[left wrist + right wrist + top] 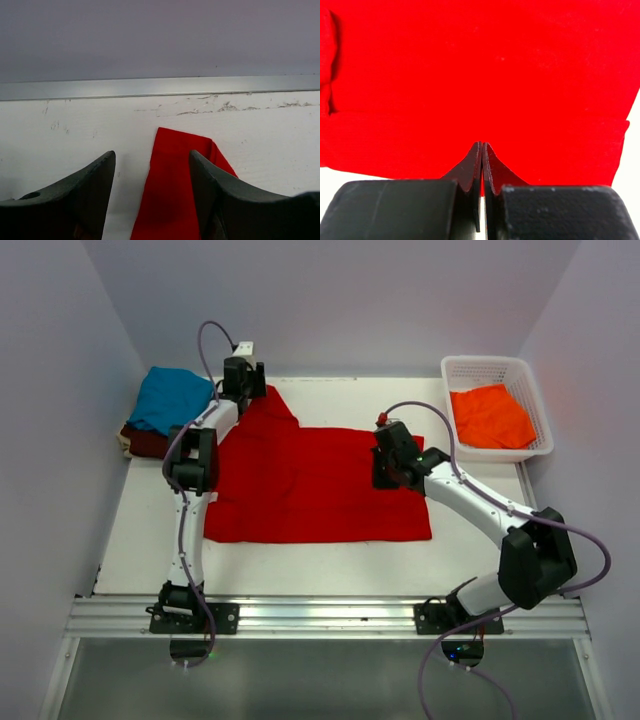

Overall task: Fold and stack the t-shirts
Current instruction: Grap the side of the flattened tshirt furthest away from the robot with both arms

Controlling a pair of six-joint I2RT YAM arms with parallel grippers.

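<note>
Four t-shirts in all. One bright red t-shirt (320, 485) lies spread flat across the middle of the desk (150, 540). One teal t-shirt (172, 397) is heaped on one dark maroon t-shirt (148, 443) out at ten o'clock. One orange t-shirt (490, 417) sits inside the single white basket (485, 364) at two o'clock. There are two arms. The left arm (195, 455) reaches from its base at seven o'clock up towards eleven, elbow bent, and its wrist is over the red shirt's far sleeve. The left fingers (95, 185) are spread apart and low over the desk, with the sleeve tip lying flat between them and gripped by neither. The right arm (470, 500) comes in from five o'clock, folded at the elbow and angled towards the centre, with its wrist at the red shirt's three o'clock edge. The right fingers (472, 165) are pressed tight together, tips well above the shirt, in from its hem. No cloth is caught between them. The left arm's forearm crosses over the red shirt's nine o'clock side and hides part of it. Beyond the sleeve a metal strip (160, 87) runs along the foot of the back wall.
</note>
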